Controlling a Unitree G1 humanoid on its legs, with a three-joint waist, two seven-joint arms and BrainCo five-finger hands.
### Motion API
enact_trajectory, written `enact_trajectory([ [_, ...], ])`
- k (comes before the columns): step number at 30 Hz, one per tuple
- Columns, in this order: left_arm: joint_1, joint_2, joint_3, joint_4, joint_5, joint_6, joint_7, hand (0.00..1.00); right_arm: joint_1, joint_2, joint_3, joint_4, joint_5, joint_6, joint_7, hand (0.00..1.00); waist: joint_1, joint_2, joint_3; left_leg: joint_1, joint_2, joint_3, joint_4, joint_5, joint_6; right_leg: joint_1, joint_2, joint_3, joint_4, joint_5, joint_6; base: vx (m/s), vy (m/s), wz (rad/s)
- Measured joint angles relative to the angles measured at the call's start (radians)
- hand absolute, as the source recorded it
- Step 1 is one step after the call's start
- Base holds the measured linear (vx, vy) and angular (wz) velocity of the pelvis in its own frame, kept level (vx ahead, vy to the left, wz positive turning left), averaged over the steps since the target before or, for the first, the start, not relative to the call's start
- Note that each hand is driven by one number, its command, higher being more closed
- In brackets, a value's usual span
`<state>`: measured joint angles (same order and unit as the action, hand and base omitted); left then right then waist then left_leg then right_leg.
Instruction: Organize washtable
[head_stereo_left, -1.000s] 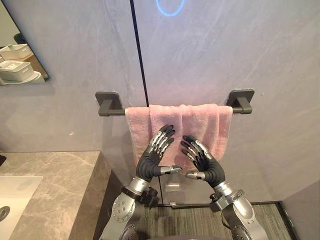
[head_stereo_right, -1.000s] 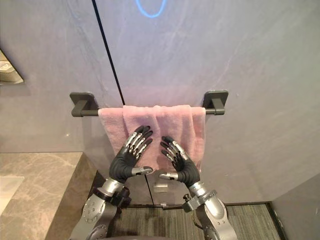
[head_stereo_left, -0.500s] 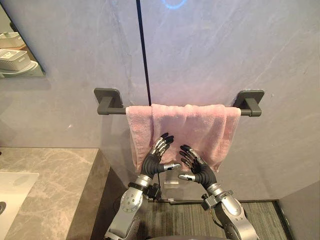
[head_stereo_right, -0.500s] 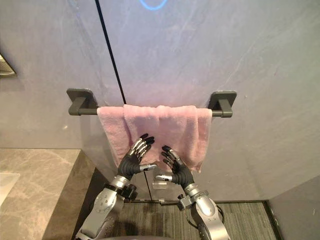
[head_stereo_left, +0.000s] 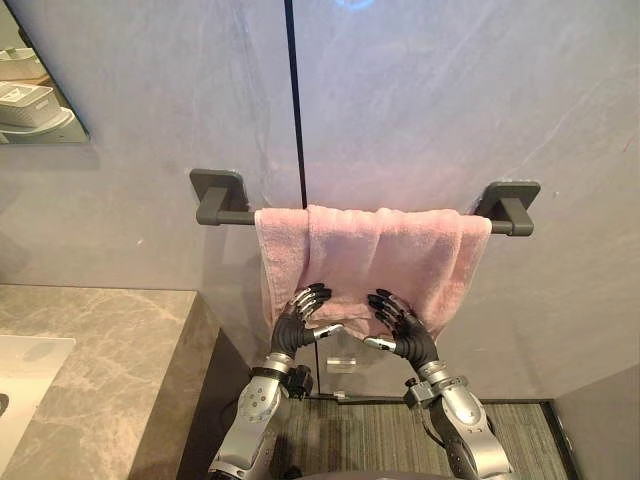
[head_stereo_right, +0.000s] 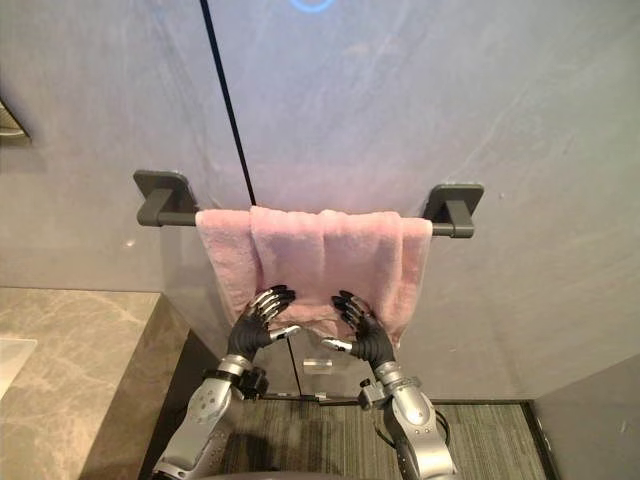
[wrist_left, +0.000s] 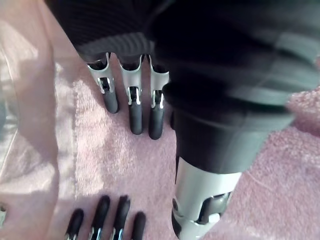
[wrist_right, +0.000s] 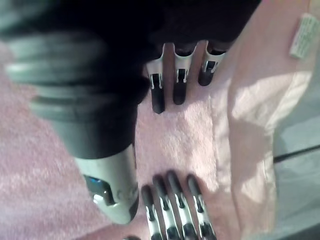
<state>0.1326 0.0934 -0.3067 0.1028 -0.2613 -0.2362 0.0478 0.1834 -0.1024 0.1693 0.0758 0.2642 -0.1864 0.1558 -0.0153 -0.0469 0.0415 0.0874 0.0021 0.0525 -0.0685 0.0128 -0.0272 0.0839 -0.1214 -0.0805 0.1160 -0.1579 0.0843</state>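
Since the pink towel (head_stereo_left: 372, 258) hangs draped over the dark towel bar (head_stereo_left: 232, 215) on the wall (head_stereo_left: 450, 100), right of the marble table (head_stereo_left: 100, 340), it's soft, light, limp: likely to bunch and slide off the bar if tugged on one side. Left hand (head_stereo_left: 289, 329) and right hand (head_stereo_left: 411, 340) sit side by side at its lower hem, fingers (wrist_left: 135, 117) straight and spread, holding nothing; contact with cloth unclear. Best hold, I'd say: pinch the hem near both corners, pull evenly

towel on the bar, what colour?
Plain pink, no pattern. The towel shows best in the left eye view, hanging over the dark grey bar.
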Motion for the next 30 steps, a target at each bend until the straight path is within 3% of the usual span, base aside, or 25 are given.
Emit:
enact_trajectory([
  [18, 0.005, -0.015, 0.133, 0.013, -0.001, 0.001, 0.019, 0.0, 0.001, 0.058, -0.242, 0.024, 0.002, -0.001, -0.053, 0.0, -0.003, -0.006, -0.003, -0.003, 0.001, 0.0, 0.0, 0.0, 0.0, 0.001, 0.001, -0.001, -0.009, 0.003, -0.002, 0.0, 0.0, 0.0],
  [30, 0.041, -0.062, 0.245, -0.024, -0.003, 0.001, 0.018, 0.0, 0.019, 0.099, -0.3, 0.023, 0.001, -0.004, -0.068, 0.0, -0.024, -0.013, -0.003, 0.0, -0.001, -0.001, -0.001, 0.0, 0.0, 0.006, 0.0, -0.002, -0.015, 0.011, -0.001, 0.0, 0.0, 0.0],
])
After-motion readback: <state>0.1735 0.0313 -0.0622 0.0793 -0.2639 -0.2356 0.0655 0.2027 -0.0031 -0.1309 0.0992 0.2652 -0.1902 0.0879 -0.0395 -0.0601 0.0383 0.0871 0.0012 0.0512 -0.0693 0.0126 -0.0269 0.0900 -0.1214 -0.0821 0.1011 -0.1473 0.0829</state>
